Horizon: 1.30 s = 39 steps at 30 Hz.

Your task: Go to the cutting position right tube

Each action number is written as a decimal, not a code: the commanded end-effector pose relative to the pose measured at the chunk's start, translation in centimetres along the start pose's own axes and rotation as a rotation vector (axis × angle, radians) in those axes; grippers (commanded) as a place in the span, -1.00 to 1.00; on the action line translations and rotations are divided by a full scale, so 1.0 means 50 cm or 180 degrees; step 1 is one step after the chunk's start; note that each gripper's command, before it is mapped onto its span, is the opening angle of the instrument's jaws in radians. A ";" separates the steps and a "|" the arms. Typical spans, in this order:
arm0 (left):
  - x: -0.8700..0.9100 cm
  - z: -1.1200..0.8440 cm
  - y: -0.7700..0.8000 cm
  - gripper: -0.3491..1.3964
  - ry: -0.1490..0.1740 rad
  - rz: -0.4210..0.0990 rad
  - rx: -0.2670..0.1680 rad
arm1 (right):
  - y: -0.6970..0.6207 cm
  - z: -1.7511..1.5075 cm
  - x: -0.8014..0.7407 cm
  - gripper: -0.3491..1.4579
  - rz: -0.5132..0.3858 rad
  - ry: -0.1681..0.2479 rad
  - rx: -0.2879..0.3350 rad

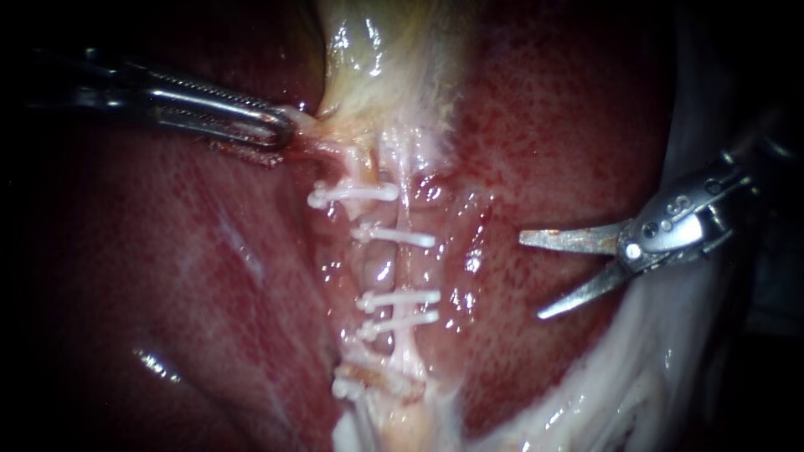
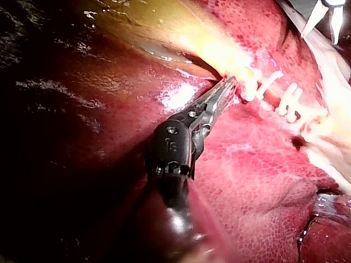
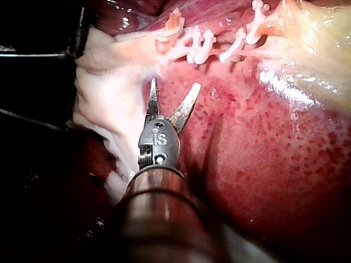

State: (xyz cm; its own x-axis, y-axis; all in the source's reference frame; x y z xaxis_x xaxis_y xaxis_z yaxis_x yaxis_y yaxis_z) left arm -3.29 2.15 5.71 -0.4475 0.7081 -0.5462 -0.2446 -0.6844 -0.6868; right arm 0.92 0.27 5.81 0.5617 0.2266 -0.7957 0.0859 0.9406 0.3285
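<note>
Blades of my right instrument [image 1: 530, 278] stand apart with nothing between them, hanging over the liver [image 1: 569, 125] well to the right of the clipped tubes. The target, the right tube [image 1: 408, 268], runs near to far down the middle of the field as a pale strand crossed by white clips. There is one far clip [image 1: 395, 238] and a near pair of clips [image 1: 400, 310], with a bare stretch between them, and I judge the blades belong on that bare stretch. My left instrument [image 1: 285, 131] is clamped on the pale edge of the gallbladder [image 1: 377, 59], out to the far left, and the tube looks taut and straight, which helps. The move I want is a level slide to the left with the blades as wide as they are now, arriving square across the tube so one blade sits on each side of it. I should enter midway between the far clip and the near pair, touching neither. The tips should stop just past the tube, short of the pink tissue beside it on the left. The liver surface under the blades is soft, so I want to skim above it rather than drag the lower blade through it.
</note>
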 end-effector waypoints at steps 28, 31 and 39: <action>0.0083 -0.0168 0.0005 -1.00 0.0188 0.0003 0.0172 | 0.0010 0.0163 0.0047 0.96 0.1313 0.0056 0.0416; 0.0083 -0.0168 0.0005 -1.00 0.0188 0.0003 0.0173 | 0.0012 0.0199 0.0045 0.96 0.1394 0.0047 0.0460; 0.0083 -0.0168 0.0006 -1.00 0.0188 0.0003 0.0173 | 0.0020 0.0277 0.0044 0.96 0.1507 0.0021 0.0635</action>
State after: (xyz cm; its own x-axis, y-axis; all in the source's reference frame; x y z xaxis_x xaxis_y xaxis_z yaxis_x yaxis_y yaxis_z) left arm -2.76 2.57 5.06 -0.3965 0.7154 -0.5753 -0.2914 -0.6924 -0.6601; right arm 2.23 0.06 6.39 0.5707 0.6210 -0.5373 -0.0186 0.6640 0.7475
